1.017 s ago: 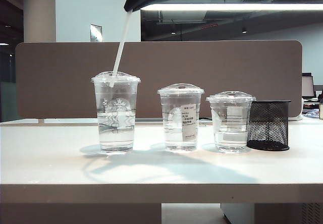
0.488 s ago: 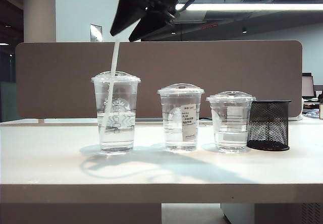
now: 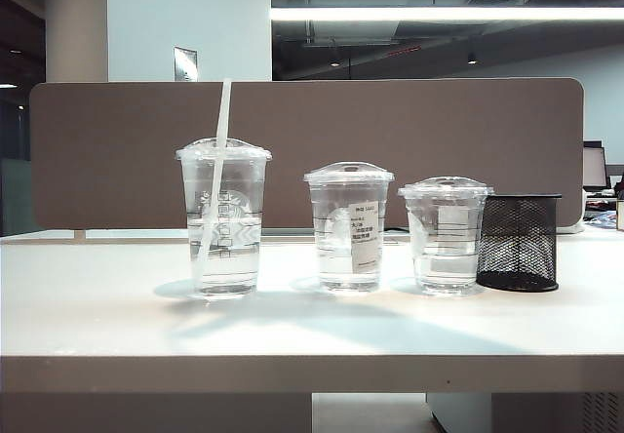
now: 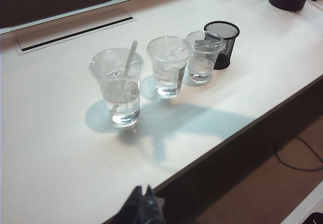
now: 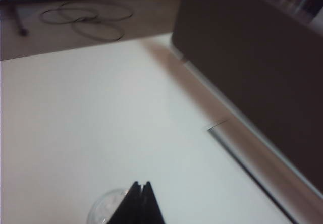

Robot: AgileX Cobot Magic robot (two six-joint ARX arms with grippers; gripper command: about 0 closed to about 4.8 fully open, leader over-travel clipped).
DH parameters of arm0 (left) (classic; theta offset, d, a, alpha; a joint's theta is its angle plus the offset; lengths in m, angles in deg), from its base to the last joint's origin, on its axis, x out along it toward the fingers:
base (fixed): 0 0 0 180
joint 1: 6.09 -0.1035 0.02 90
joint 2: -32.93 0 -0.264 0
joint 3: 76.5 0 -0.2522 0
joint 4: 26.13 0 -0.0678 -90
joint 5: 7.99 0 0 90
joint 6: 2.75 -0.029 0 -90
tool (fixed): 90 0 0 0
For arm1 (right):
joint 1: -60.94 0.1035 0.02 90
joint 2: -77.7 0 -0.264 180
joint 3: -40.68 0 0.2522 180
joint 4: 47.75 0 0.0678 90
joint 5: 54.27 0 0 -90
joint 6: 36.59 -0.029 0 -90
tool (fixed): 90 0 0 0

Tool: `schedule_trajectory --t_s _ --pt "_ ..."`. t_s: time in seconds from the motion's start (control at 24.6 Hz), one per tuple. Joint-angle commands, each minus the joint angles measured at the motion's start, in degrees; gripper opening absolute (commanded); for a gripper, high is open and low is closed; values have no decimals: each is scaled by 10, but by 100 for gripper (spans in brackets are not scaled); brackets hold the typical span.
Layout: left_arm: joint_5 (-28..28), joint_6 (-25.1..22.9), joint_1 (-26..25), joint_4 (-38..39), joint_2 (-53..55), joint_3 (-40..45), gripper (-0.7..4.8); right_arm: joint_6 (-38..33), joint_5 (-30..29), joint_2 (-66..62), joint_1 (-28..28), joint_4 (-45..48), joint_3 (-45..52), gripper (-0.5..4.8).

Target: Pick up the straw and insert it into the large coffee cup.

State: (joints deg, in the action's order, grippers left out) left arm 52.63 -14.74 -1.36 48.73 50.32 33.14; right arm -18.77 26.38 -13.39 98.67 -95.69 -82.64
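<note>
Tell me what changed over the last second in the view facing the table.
The right gripper let go of the straw, closed and rose out of the exterior view. The straw slid down through the lid and now stands leaning in the large coffee cup, its lower end in the water. The other two cups, the mesh pen holder and the left gripper stayed as they were.
</note>
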Motion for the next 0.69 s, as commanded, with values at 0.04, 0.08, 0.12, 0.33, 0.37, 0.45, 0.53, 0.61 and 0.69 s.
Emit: schedule_trajectory --t_s 0.04,0.08,0.12,0.33,0.37,0.45,0.53,0.61,0.69 --pt "-4 7 0 -5 0 -1 -3 7 31 69 0 18 -2 -9" --pt "-4 16 0 -6 0 -1 -3 6 31 104 0 16 -1 -9" --pt "-4 17 0 -8 0 -1 -3 7 32 120 0 16 1 -9" --pt "-5 31 0 -24 0 -1 -3 7 64 282 0 71 113 -9" --pt "-5 31 0 -27 0 -1 -3 6 72 308 0 82 141 -9" --pt "-16 33 0 -31 0 -1 -3 6 96 388 0 112 225 -9" --pt "-18 55 0 -37 0 -1 -3 6 97 461 0 141 309 -9" --pt "-18 76 0 -56 0 -1 -3 5 97 535 0 165 392 -9" --pt "-14 79 0 -95 0 1 -3 -7 96 612 1 177 476 -9"
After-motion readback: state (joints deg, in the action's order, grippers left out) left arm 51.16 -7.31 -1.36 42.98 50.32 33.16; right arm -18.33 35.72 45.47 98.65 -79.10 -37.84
